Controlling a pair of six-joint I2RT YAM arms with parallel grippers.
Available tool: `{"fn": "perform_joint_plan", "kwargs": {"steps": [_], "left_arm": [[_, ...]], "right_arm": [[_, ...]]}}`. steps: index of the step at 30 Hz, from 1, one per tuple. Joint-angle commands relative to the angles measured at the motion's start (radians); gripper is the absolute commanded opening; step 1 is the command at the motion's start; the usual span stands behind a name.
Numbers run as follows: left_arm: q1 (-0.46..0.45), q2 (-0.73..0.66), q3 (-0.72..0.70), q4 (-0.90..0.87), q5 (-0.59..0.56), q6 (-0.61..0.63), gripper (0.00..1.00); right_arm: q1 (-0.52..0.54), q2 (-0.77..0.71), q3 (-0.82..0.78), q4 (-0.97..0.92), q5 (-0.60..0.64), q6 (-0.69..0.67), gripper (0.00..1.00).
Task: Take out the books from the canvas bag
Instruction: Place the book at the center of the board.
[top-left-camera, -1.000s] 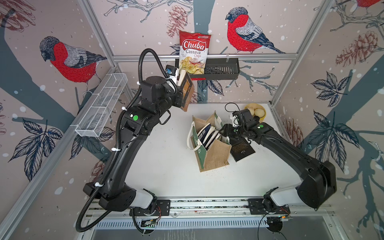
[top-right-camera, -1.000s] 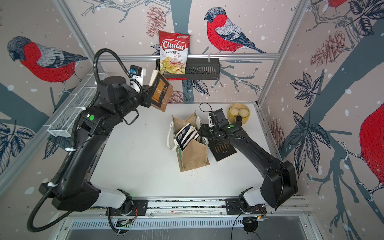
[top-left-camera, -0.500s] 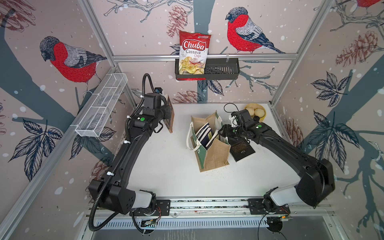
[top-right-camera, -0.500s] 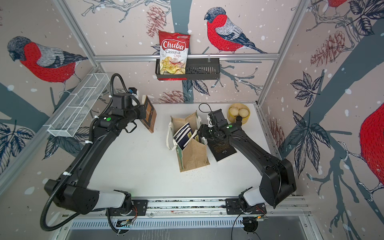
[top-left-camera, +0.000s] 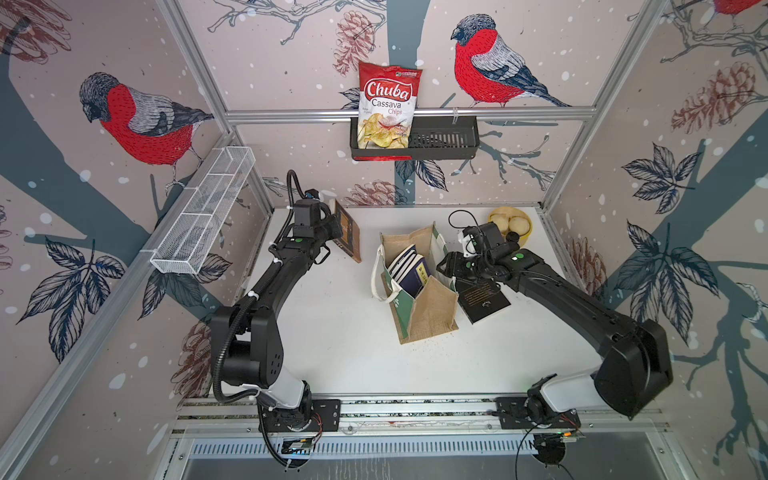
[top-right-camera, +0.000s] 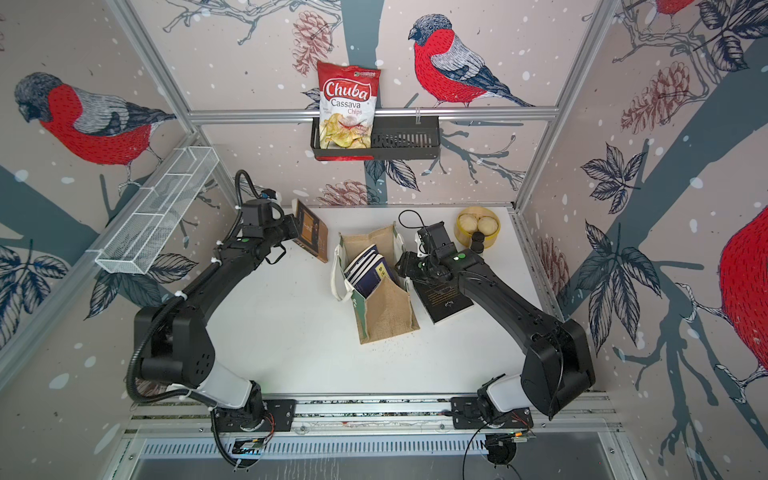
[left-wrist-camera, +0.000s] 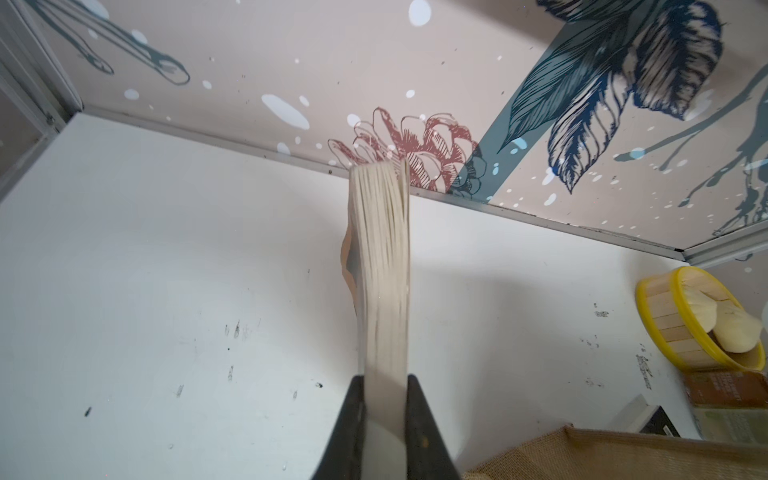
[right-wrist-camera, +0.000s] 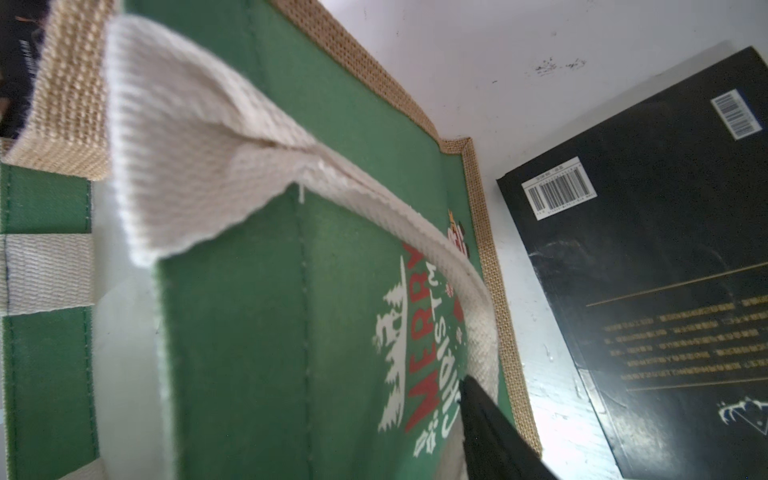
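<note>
left of the canvas bag (top-left-camera: 432, 309), the left gripper (left-wrist-camera: 384, 380) is pinching a brown book (top-left-camera: 348, 232) on edge above the table — setting it down is likely coming next. navy books (top-left-camera: 411, 270) are waiting inside the bag; at its rim, the right gripper's (top-left-camera: 449, 266) opening is not showing.

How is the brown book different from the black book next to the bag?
The brown book is pinched on edge in the left gripper, while the black book lies flat on the table beside the canvas bag. The brown book's cover is brown. The black book's cover is black with white barcode labels. Both are thin and already outside the bag.
</note>
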Motion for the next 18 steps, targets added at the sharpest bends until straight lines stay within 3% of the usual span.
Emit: {"fn": "perform_joint_plan", "kwargs": {"steps": [1,8,11,12,14,15,17,18], "left_arm": [[0.029,0.029,-0.049,0.203,-0.014,-0.091,0.00],[0.066,0.021,-0.151,0.214,-0.166,-0.132,0.07],[0.088,0.019,-0.192,0.216,-0.177,-0.148,0.16],[0.095,0.019,-0.204,0.216,-0.177,-0.159,0.29],[0.109,0.012,-0.240,0.221,-0.181,-0.183,0.67],[0.115,0.006,-0.255,0.228,-0.181,-0.194,0.81],[0.121,-0.002,-0.268,0.226,-0.179,-0.199,0.96],[0.122,-0.006,-0.266,0.217,-0.180,-0.198,0.97]], "right_arm": [[0.000,-0.010,-0.002,0.006,0.009,-0.012,0.60],[0.000,-0.024,-0.004,0.004,0.021,-0.012,0.60],[0.002,-0.024,-0.002,0.008,0.018,-0.008,0.59],[0.003,-0.023,-0.002,0.009,0.017,-0.008,0.59],[0.005,-0.022,0.002,0.007,0.018,-0.007,0.59],[0.005,-0.022,0.003,0.007,0.018,-0.008,0.59],[0.006,-0.024,0.006,0.005,0.021,-0.008,0.59],[0.006,-0.023,0.008,0.005,0.022,-0.008,0.59]]}}
